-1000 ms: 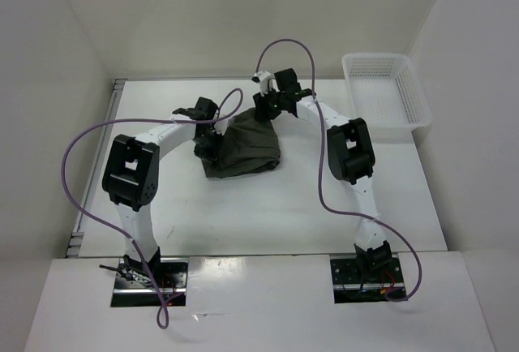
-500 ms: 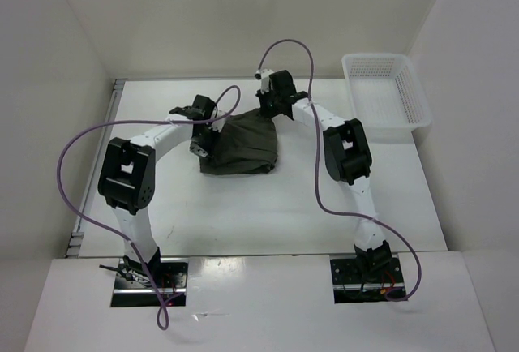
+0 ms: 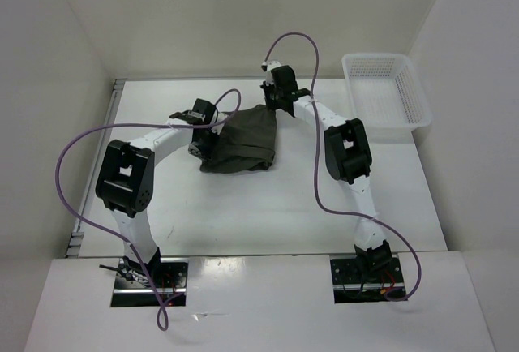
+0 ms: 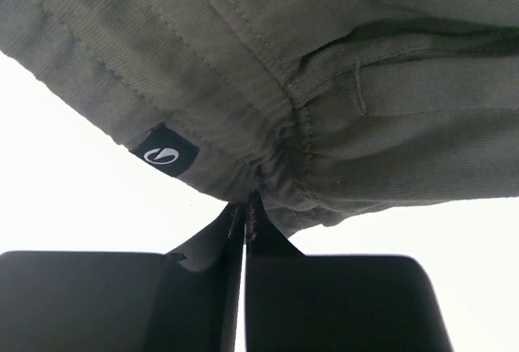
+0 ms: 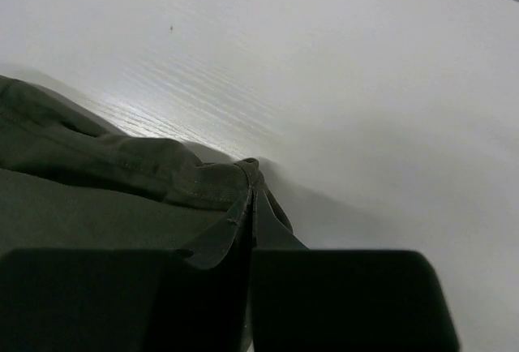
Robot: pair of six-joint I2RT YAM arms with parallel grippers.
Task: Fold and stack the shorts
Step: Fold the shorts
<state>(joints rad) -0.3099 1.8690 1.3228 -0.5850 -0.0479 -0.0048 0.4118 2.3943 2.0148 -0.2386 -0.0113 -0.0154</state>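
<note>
From overhead you can't make out the fingertips of the left claw (image 3: pixel 203 135) or the right claw (image 3: pixel 272 109). Both are too small and sit tucked against the shorts (image 3: pixel 243 148), whose lower layers are covered by the top fold. In your left wrist view the cloth runs off the top and both sides, and the bottom edge cuts off the finger bases. In your right wrist view the cloth leaves the left edge, the near fingers are a dark blur, and the bench (image 5: pixel 365 84) runs out of frame.
</note>
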